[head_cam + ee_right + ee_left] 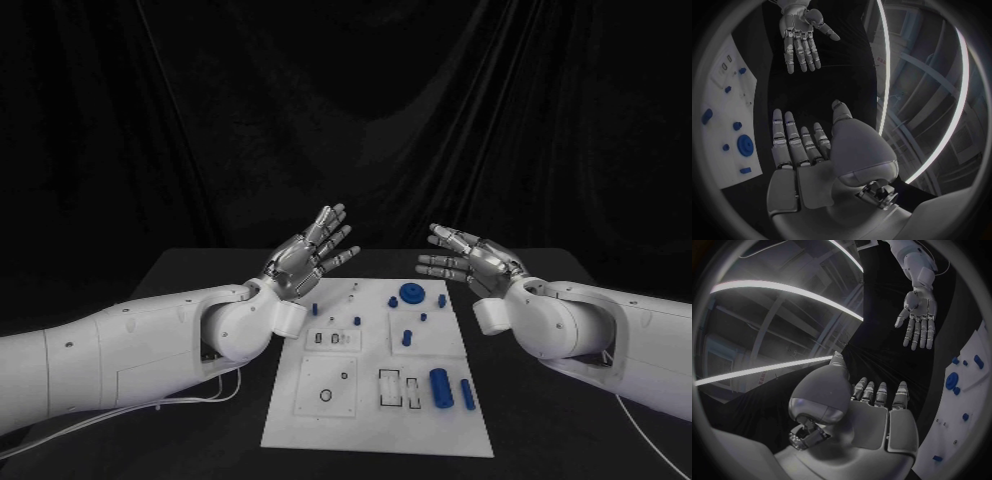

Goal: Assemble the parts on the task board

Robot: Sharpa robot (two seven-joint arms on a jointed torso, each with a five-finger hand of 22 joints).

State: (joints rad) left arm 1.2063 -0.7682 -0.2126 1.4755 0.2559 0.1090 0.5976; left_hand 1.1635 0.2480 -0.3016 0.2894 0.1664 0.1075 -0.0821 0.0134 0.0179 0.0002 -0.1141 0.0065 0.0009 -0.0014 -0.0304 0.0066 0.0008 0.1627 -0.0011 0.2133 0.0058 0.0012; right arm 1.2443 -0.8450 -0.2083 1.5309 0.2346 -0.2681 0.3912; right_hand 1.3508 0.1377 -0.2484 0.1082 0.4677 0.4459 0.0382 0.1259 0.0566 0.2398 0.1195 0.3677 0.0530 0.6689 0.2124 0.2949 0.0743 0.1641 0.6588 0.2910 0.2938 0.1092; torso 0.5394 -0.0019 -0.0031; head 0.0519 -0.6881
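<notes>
The left hand (309,255) covers the board's (378,425) far left corner; the small parts (408,338) are too tiny to identify

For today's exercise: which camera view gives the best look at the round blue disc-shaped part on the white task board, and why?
The head view: the round blue part lies unobstructed near the far end of the task board, seen from above among its neighbours. The right wrist view shows it larger but at a slant; the left wrist view shows it at a slant too.
</notes>
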